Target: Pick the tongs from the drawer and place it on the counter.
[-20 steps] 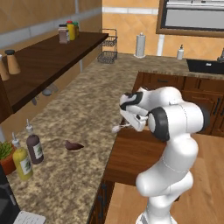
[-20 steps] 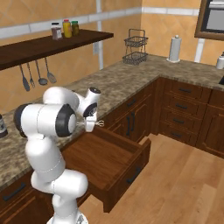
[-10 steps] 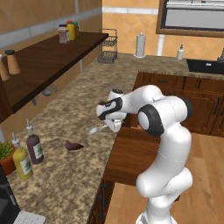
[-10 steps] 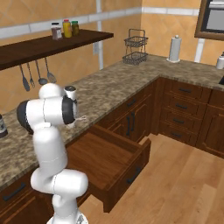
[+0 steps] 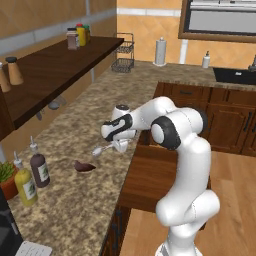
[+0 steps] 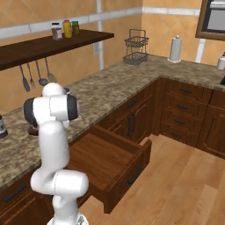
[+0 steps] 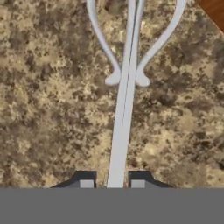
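The silvery-white tongs [image 5: 100, 149] stick out leftward from my gripper [image 5: 120, 144], just above the speckled granite counter [image 5: 75, 205] near its front edge. Looking along the hand, the tongs [image 7: 124, 100] run straight up from between my fingertips [image 7: 86, 183], with their curved arms spreading at the far end over the counter [image 7: 48, 109]. My gripper [image 7: 112, 184] is shut on the tongs' stem. The wide dark wooden drawer [image 6: 105, 154] stands pulled out with a bare bottom, to the right of my arm; the drawer [image 5: 150, 172] lies below and to the right of the hand.
A small dark brown lump [image 5: 84, 166] lies on the counter left of the tongs. Two sauce bottles [image 5: 38, 170] stand at the near left. A dark wall shelf [image 5: 55, 65] overhangs the back; a wire basket [image 6: 136, 50] and paper towel roll [image 6: 175, 48] stand farther along.
My arm has swung left from above the drawer out over the counter, carrying the tongs with it, and has come down close to the granite.
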### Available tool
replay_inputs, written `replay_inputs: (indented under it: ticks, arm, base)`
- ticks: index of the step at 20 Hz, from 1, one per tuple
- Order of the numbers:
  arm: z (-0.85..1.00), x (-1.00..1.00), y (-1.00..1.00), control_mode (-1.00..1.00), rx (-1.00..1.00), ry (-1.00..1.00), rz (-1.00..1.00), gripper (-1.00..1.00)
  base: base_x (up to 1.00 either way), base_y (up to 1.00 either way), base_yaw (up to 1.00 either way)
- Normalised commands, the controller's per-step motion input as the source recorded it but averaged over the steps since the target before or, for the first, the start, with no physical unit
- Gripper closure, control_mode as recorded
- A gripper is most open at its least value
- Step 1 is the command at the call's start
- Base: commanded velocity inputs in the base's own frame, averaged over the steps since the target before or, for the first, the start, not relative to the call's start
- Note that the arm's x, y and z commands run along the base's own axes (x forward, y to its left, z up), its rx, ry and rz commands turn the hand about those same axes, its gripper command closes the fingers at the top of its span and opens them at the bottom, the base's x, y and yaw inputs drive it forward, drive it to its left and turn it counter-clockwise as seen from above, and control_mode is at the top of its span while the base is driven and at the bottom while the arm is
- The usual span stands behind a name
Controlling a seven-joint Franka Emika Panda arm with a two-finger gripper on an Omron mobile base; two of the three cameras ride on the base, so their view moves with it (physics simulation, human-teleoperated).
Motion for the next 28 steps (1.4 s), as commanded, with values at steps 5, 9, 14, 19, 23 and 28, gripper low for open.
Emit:
replay_inputs:
  ticks: [5,9,14,19,23,28]
  arm:
    - [0.00,0.14,0.11,-1.00,-0.01,0.01,0.02,-1.00]
    - [0.42,-0.13,-0.15,-1.00,0.01,-0.04,0.00,-1.00]
    - [1.00,-0.47,-0.87,-1.00,0.06,-0.14,0.03,-1.00]
    - [1.00,-0.96,-0.61,-1.00,-0.33,-0.01,0.36,-1.00]
    - [0.72,-0.96,-0.49,-1.00,-0.36,-0.03,0.52,-1.00]
    - [0.09,-0.99,-0.70,-1.00,0.08,-0.23,0.33,-1.00]
  base:
    - [0.00,0.00,0.00]
    - [0.00,0.00,0.00]
    - [0.00,0.00,0.00]
    - [0.00,0.00,0.00]
    - [0.00,0.00,0.00]
    - [0.00,0.00,0.00]
